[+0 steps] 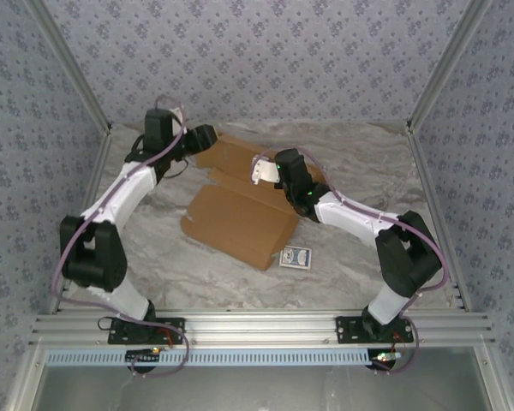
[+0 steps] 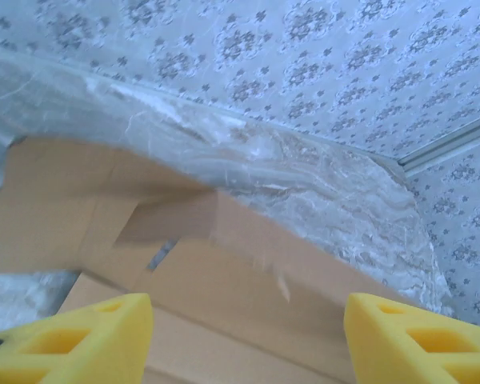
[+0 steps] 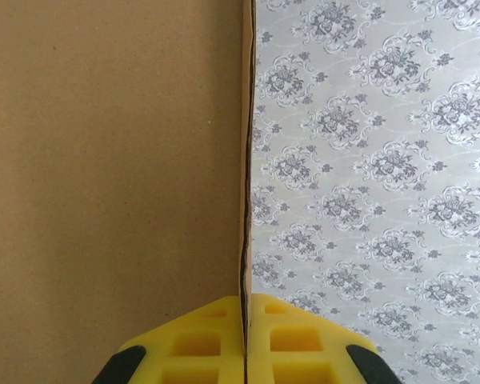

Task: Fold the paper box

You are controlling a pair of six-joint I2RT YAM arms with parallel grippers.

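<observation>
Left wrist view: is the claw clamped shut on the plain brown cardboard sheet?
No, the yellow fingers of the left claw stand wide apart, with the plain brown cardboard sheet showing in the open gap between them.

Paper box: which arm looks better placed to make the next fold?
Right, probably: the right hand is shut on a panel edge of the paper box, ready to swing it. The left hand is open near the far flaps, gripping nothing.
</observation>
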